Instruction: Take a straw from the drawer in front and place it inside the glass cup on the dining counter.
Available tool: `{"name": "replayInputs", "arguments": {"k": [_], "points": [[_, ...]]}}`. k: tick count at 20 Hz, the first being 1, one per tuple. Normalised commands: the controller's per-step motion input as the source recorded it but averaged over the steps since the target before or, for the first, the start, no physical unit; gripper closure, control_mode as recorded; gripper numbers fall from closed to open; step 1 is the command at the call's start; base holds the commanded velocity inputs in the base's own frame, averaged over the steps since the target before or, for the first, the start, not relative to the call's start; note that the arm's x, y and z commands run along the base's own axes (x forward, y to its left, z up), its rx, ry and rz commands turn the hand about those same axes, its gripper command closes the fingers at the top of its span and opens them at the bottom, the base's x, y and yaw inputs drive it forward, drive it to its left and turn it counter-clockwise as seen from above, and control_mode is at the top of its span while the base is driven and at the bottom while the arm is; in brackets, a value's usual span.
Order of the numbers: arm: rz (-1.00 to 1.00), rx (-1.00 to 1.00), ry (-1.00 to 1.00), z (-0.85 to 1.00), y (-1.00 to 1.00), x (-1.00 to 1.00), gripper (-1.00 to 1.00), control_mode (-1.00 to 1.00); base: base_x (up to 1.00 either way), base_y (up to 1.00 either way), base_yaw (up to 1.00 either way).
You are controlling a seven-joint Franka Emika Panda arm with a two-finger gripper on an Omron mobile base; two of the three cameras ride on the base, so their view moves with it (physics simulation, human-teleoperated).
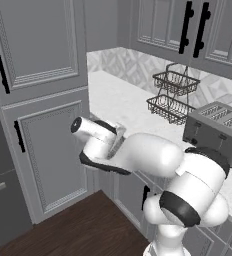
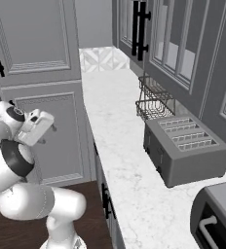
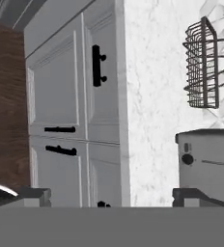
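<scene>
Hand view:
- The gripper [image 3: 114,198] is being seen at 6 o'clock. Its two finger tips [image 3: 34,195] are standing wide apart, fully spread. Nothing is being held between them.
- The view is being rolled: the wood floor [image 3: 5,106] is lying at 9 o'clock and the white worktop [image 3: 152,96] at 3 o'clock.
- One drawer [image 3: 104,108] is being seen just above centre, toward 12 o'clock from the gripper. Its front is lying flush against the worktop edge and is shut.
- One short black bar handle [image 3: 98,65] is sitting on the drawer front at 11 o'clock.
- Two more black handles [image 3: 60,129] are being counted on the cabinet doors at 9 o'clock of the drawer. A fourth is being cut off at 6 o'clock.

Left base view:
- The white arm [image 1: 153,155] is being bent low in front of the worktop edge, at 6 o'clock.
- One two-tier wire basket [image 1: 173,95] is standing on the worktop at 1 o'clock.
- Two long black handles [image 1: 187,25] are being counted on the wall cabinets at 12 o'clock.

Right base view:
- One grey toaster [image 2: 185,148] is sitting at 3 o'clock, and four slots are being counted in it. It is standing just beside the wire basket, though whether they are touching cannot be told.
- One dark appliance [image 2: 217,219] is being cut off at 5 o'clock.
</scene>
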Motion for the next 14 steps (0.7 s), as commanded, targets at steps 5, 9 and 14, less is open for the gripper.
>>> {"name": "replayInputs", "arguments": {"k": [5, 9, 14], "points": [[0.0, -0.25, 0.03, -0.71, 0.0, 0.35, -1.0, -1.0, 0.0, 0.0, 0.0], [0.0, -0.23, -0.01, -0.65, -0.06, 0.4, -1.0, -1.0, 0.0, 0.0, 0.0], [0.0, -0.18, -0.02, -0.51, -0.19, 0.43, -1.0, -1.0, 0.0, 0.0, 0.0]]}}
